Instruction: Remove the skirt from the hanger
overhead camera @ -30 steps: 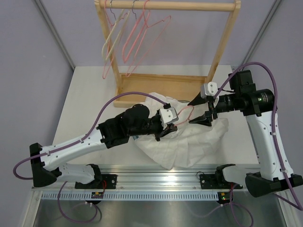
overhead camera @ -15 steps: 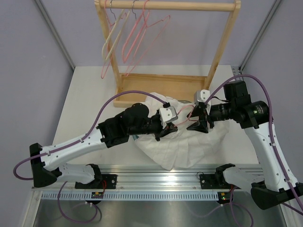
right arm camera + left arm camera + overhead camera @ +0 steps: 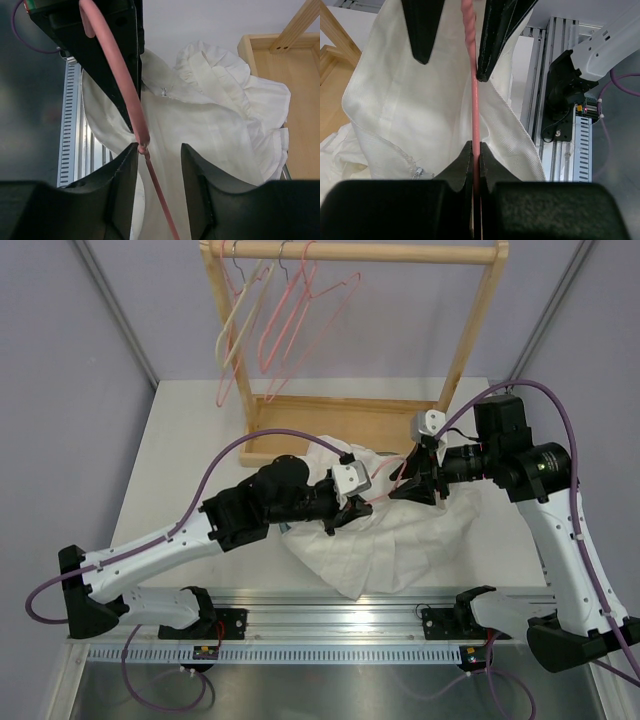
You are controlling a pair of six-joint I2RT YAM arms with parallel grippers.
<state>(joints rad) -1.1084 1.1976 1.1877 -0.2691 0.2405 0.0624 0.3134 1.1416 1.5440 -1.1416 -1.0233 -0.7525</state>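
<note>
So, my left fingers point(image 3: 468, 167) are clamped tight on the wire of the pink hanger point(image 3: 474, 100), with the cream skirt point(image 3: 400, 540) bunched right under them. My right fingers point(image 3: 125, 175) stand apart, with the same wire running between them, close to one finger but not pinched. The skirt lies in a crumpled heap on the worktop point(image 3: 190, 440) between my two arms, its far edge reaching the base of the wooden rack point(image 3: 350, 420). A few bare hangers point(image 3: 290, 320) dangle from the rack's top rail.
</note>
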